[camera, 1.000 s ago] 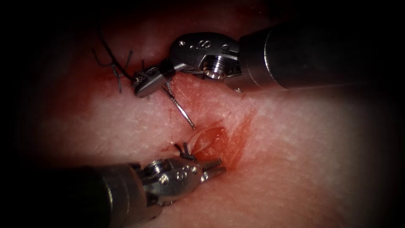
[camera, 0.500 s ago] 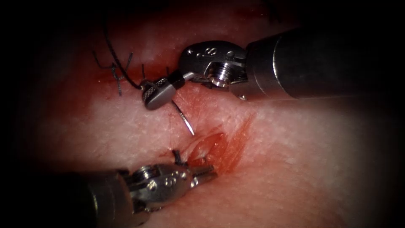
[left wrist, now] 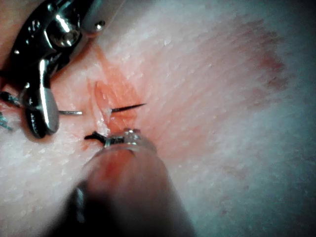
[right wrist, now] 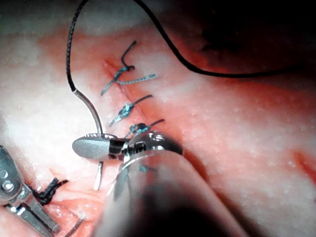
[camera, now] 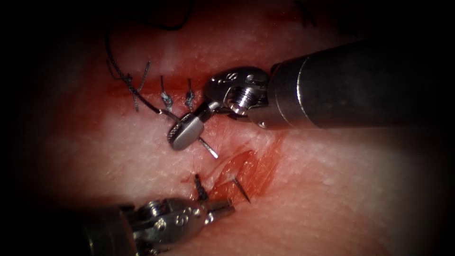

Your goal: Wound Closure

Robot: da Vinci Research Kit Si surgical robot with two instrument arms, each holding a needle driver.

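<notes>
My right tool (camera: pixel 185 132) is shut on the curved needle (camera: pixel 208 148), behind its middle, toward the thread end. The needle enters the tissue on the left lip of the open cut (camera: pixel 237 163). Its dark tip (camera: pixel 241 189) comes out inside the gap, as the left wrist view also shows at the tip (left wrist: pixel 129 106). Dark thread (camera: pixel 113 61) trails from the needle's back end up and to the left. My left tool (camera: pixel 222 207) lies low on the tissue just below the cut, jaws shut on nothing, beside a tied knot (camera: pixel 201 187).
Several finished stitches with cut ends (camera: pixel 166 99) sit along the closed upper stretch of the cut, left of the right tool's wrist (camera: pixel 237 90). Red fluid stains the tissue (camera: pixel 332 189) around the open part. A long loop of thread (right wrist: pixel 197 66) lies over the far tissue.
The right tool moved down and right, driving the needle into the left lip; its tip now emerges in the cut. The left tool drew back down and left.
</notes>
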